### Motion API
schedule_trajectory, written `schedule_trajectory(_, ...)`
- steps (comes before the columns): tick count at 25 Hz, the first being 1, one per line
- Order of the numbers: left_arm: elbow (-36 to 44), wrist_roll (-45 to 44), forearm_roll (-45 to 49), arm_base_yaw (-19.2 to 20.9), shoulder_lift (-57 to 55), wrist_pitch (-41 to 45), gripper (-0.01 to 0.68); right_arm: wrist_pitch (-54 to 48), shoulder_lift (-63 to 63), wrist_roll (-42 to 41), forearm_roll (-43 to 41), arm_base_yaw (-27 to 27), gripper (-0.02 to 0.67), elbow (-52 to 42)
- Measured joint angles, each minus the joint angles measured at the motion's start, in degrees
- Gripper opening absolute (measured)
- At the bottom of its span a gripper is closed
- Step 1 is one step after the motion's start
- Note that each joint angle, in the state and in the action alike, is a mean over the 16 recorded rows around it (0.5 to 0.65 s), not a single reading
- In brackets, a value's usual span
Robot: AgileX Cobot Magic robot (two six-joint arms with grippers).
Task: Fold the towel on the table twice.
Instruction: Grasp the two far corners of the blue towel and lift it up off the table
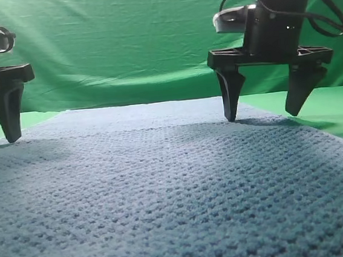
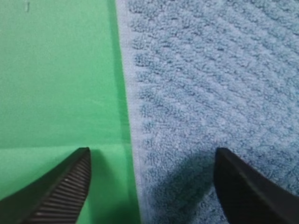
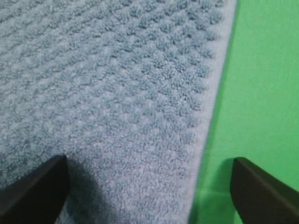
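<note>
At the left edge of the high view the left pincer (image 1: pixel 8 139) hangs with its jaws apart; only one finger shows there, but its wrist view has the towel's hemmed side edge running up the frame between the two fingers — one over bare green desk (image 2: pixel 56 84), one over cloth. The towel (image 1: pixel 165 190) lies flat on the desk and fills the lower frame, its long axis running from the camera toward the backdrop (image 1: pixel 120 42). At upper right the right pincer (image 1: pixel 261 117) also stands wide apart, nothing held, straddling the opposite side edge — inner finger on or just above the cloth, outer over desk. Each edge lies directly beneath its own pincer, so neither arm looks nearer; a closing pinch on both seems the likely next move.
</note>
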State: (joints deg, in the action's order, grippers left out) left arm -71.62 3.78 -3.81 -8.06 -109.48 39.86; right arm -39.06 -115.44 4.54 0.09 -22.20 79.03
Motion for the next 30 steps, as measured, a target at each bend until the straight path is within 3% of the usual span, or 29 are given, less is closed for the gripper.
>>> schedule_trajectory(8,-0.1,0.0,0.1,0.0,-0.4,-0.6,0.642,-0.4,-1.4,-0.1,-0.4,0.0,0.628,0.4)
schedule_trajectory(16,-0.7,0.0,0.7,0.0,-1.6,-0.2,0.614,-1.4,-2.2,-0.1,-0.7,0.0,0.595,1.0)
schedule_trajectory(22,-1.4,-1.1,-0.7,0.1,-2.8,1.3,0.456,-2.4,-2.9,-0.2,-0.5,0.0,0.479,1.6)
schedule_trajectory(30,-2.6,-4.9,-5.7,0.4,-4.1,3.9,0.146,-3.0,-3.4,-0.2,1.1,-0.1,0.191,2.0)
